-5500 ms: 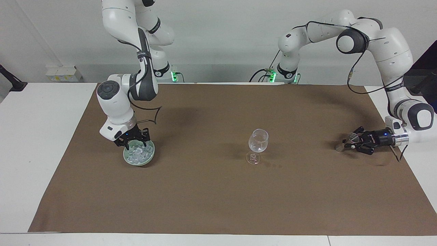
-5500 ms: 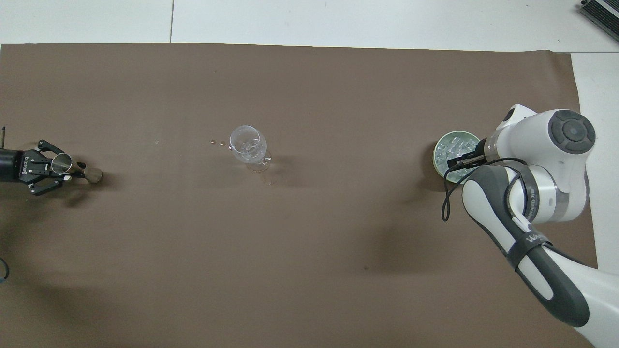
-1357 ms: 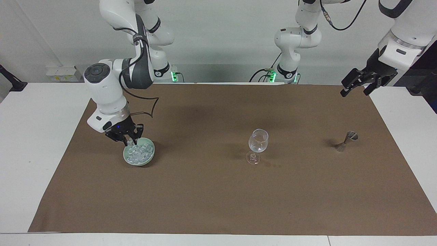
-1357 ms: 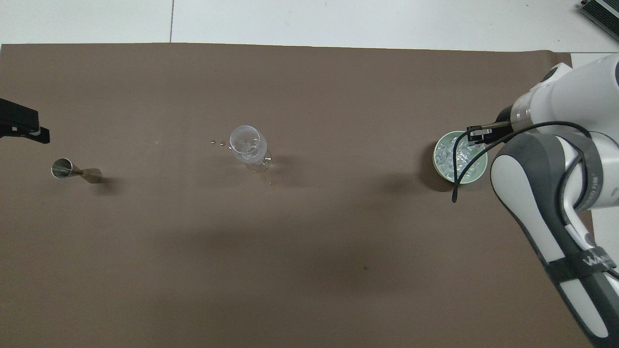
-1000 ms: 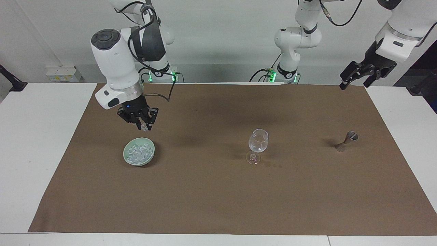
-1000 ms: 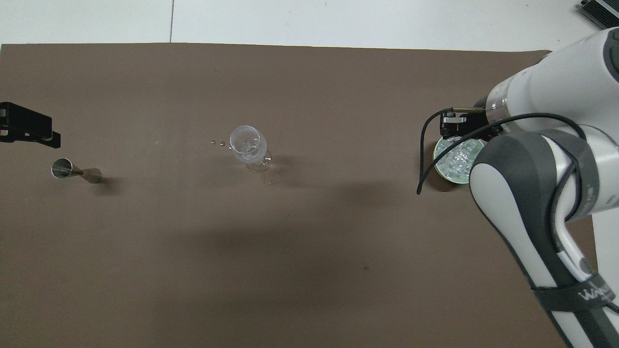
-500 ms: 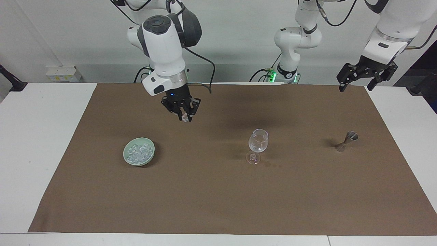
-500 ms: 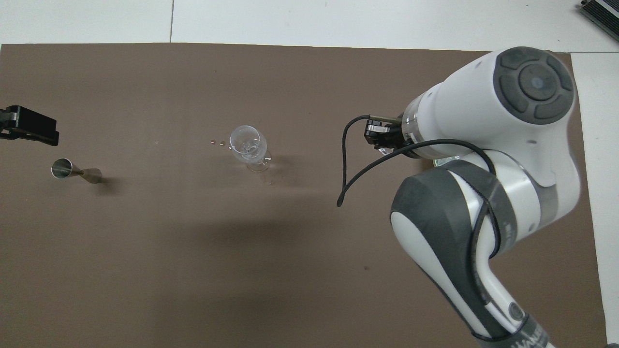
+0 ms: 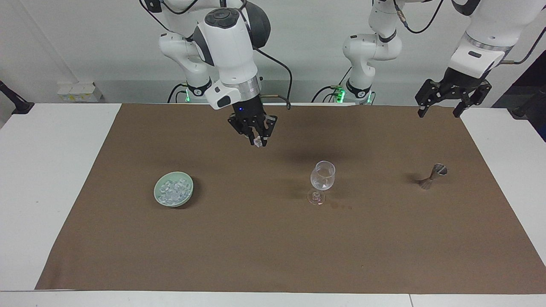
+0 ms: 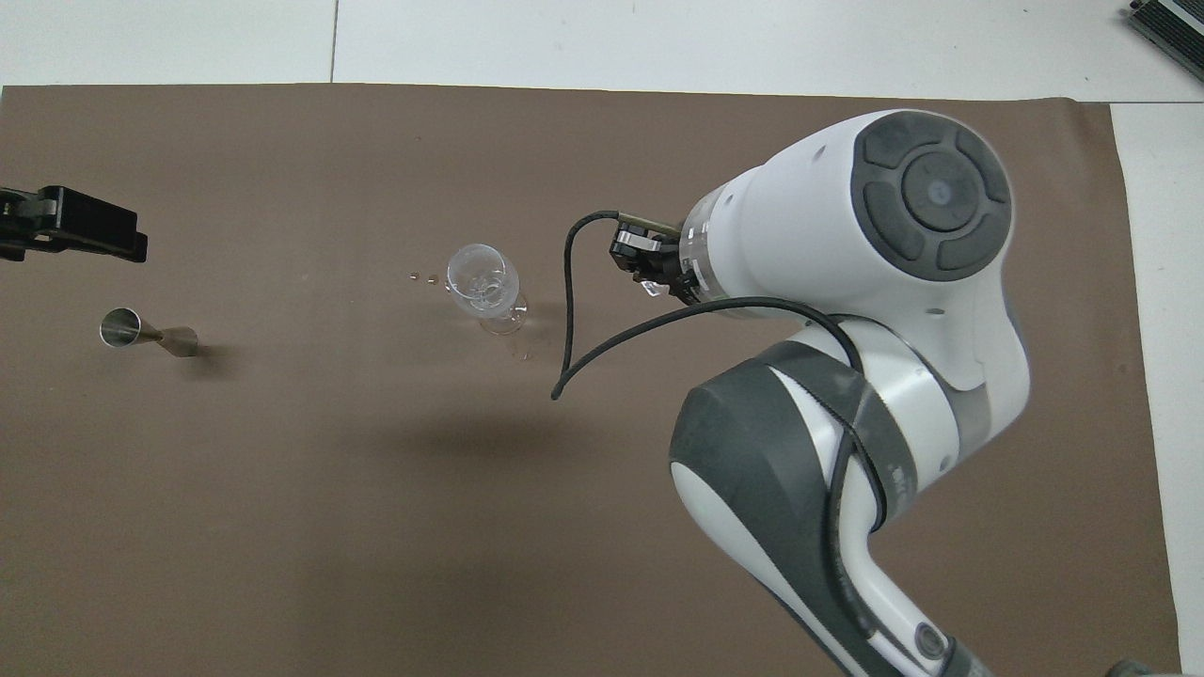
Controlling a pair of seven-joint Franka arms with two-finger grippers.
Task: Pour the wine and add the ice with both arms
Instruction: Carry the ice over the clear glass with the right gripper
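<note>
The right claw (image 9: 257, 142) is up over the brown mat between the bowl of ice (image 9: 173, 194) and the wine glass (image 9: 323, 175), pinching one ice cube (image 9: 257, 141). The left claw (image 9: 442, 101) waits open, raised above the measuring cup (image 9: 434, 175). This looks like the ice-carrying step; next the cube needs centring over the glass rim before release.

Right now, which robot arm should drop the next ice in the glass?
The right one. Its end effector is shut on an ice cube, over the mat toward the wine glass. The left end effector waits, open and empty.
</note>
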